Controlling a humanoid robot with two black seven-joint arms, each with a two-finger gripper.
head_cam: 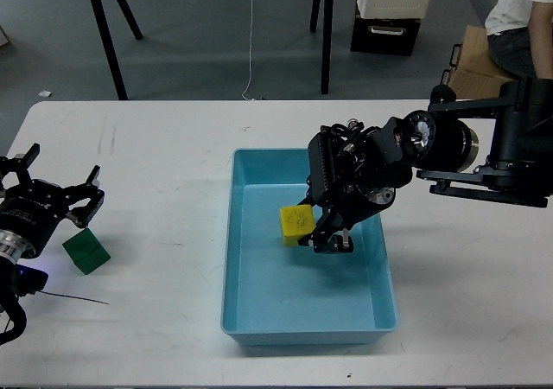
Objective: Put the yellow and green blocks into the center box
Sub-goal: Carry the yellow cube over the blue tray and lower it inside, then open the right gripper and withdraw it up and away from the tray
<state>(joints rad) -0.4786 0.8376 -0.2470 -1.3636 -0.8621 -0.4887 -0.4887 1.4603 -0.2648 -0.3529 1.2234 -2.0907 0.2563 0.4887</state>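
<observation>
Taking the center box (304,318) as the landmark, everything else can be placed against it. It is a large light-blue tray resting on the white table (155,147), with its long axis running away from the robot.

Over the right half of the tray the right arm is reached in, and the right gripper (331,239) is held above the walls. The yellow block (295,220) is seen above the tray, over its far half, at the gripper's left side. The block is still clamped, though the fingers appear dark and merged.

Well to the left of the tray, outside it, the left gripper (59,192) is held spread, with nothing between its fingers. The green block (86,251) lies on the table left of the tray, just nearer the robot than the left fingers and apart from them.

The coming move is judged to turn on this: the green block is far nearer the left arm, and it must be carried rightward over the tray's left wall.
</observation>
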